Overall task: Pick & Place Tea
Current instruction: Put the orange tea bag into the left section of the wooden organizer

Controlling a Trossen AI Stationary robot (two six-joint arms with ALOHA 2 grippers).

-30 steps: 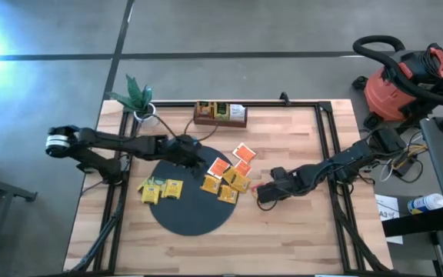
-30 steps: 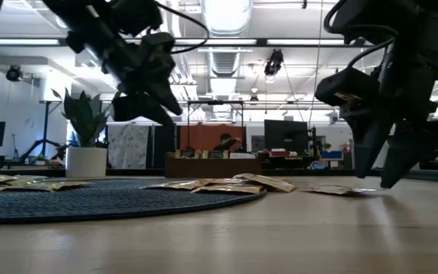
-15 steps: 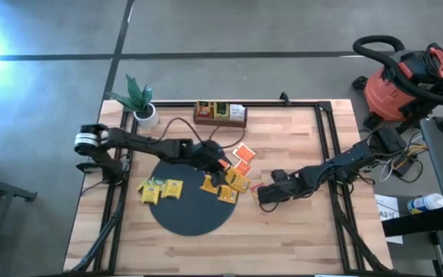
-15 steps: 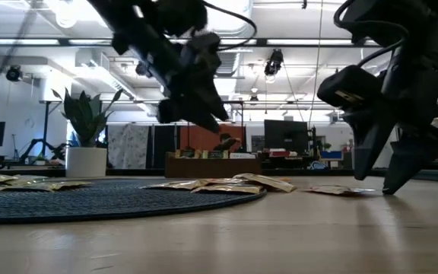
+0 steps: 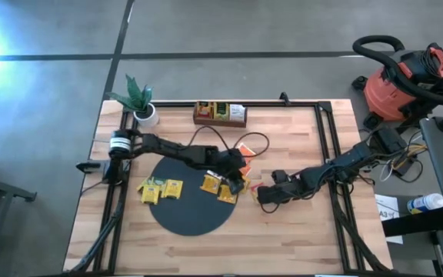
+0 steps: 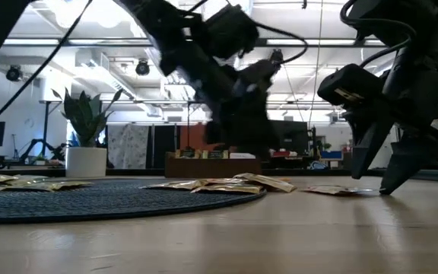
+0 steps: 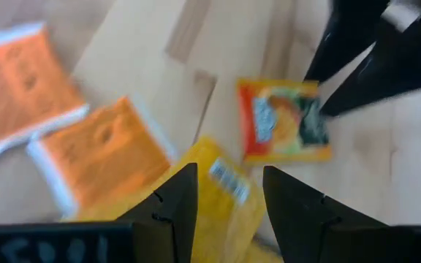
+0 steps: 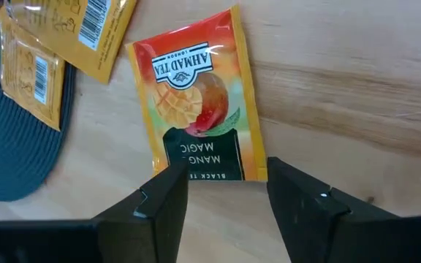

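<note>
Four cameras: one overhead, one at tabletop level, one on each wrist.

The high view looks straight down from well above the wooden table (image 5: 298, 231), taking in both arms and the floor around. The low view sits at the table's surface, facing level across the black round mat (image 6: 90, 202) into the room. Each wrist view looks closely down past its own fingers; both share the mango tea packet (image 8: 199, 106) (image 7: 287, 120), which lies on bare wood just beside the mat.
</note>
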